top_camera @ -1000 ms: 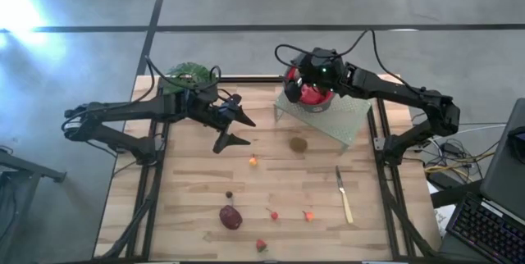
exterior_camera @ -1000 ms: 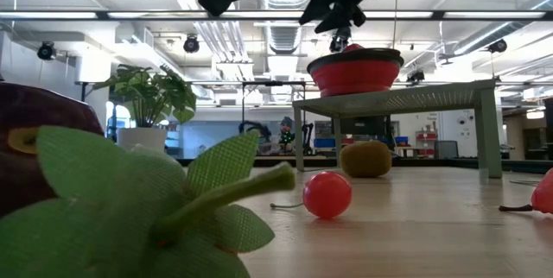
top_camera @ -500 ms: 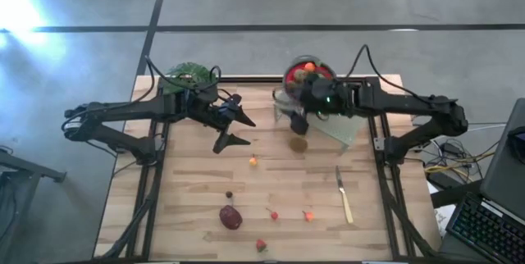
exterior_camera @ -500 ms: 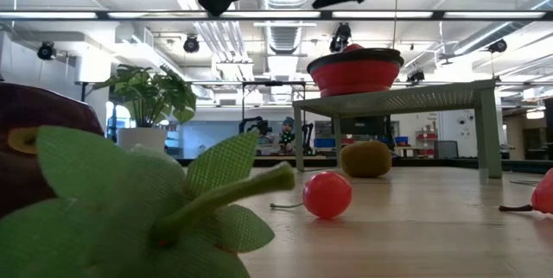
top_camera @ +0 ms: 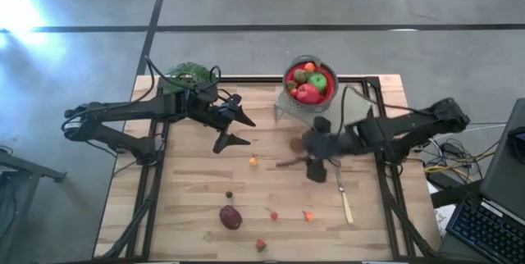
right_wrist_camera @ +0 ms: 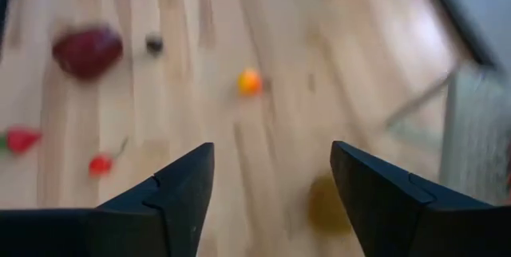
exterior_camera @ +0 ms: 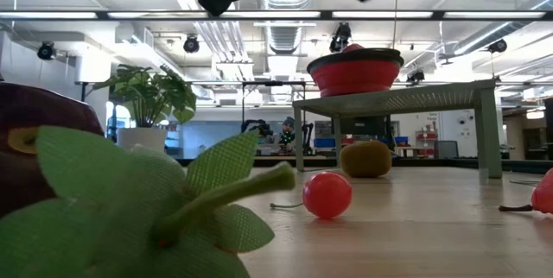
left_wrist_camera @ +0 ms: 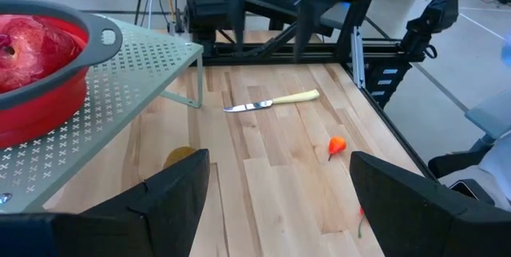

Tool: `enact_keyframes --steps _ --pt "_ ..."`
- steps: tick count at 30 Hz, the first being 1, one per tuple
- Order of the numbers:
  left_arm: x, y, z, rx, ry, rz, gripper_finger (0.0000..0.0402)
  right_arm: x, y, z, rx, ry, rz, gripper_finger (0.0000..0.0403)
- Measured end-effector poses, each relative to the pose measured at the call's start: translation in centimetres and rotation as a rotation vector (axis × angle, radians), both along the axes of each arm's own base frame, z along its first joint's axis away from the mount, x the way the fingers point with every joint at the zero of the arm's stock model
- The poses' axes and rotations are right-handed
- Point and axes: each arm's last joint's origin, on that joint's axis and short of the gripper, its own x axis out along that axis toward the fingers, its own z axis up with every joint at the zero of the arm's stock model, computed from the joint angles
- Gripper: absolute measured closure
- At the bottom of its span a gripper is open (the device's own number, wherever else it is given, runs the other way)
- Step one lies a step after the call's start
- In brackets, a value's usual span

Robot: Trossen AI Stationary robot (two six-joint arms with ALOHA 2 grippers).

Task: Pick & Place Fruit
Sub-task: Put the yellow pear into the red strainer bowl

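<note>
Right claw [top_camera: 316,159]: your right arm reaches over the middle of the counter [top_camera: 197,190], its claw blurred in the high view. Its own wrist view shows the two fingers [right_wrist_camera: 172,193] spread apart with nothing between them.
Left claw [top_camera: 232,130]: your left arm waits over the far left part of the counter, fingers wide and empty.
Step in hand: judging by the empty claw high over the loose pieces, you are between deliveries and reaching for the next piece of fruit.
Nearest fruit: a brown kiwi [right_wrist_camera: 327,205] lies on the counter just ahead of the right claw, between its fingers in the wrist view. In the high view the claw hides part of it.
Other loose fruit: a small orange piece [top_camera: 253,161] lies towards the left arm. A maroon plum-like piece [top_camera: 230,216], a tiny dark piece [top_camera: 230,194] and small red pieces [top_camera: 273,214] lie nearer the front edge, well apart from the claw.
Fruit already placed: the red bowl [top_camera: 287,76] on the perforated rack [top_camera: 349,129] holds a red apple [top_camera: 308,93] and a green apple [top_camera: 318,81].
Next move: the right claw, already closing, will probably open again and move on towards the front edge.
Nearby: a knife [top_camera: 344,197] lies just beside the claw.
</note>
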Motion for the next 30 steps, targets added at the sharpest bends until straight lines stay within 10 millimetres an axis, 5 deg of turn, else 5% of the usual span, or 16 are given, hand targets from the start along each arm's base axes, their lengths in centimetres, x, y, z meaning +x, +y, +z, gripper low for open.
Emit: enact_keyframes --steps 11,23,30 --pt "0.0 0.0 0.0 0.001 -0.003 0.0 0.0093 -3.8 6.7 -2.4 0.14 0.131 -0.202 0.0183" --pt "0.0 0.0 0.0 0.0 -0.002 0.0 0.0093 -2.4 12.3 -8.6 0.03 0.325 -0.114 0.0178" --pt "-0.2 0.0 -0.4 0.016 0.037 -0.008 0.0093 -1.1 14.4 -11.4 0.127 0.398 -0.071 0.0165"
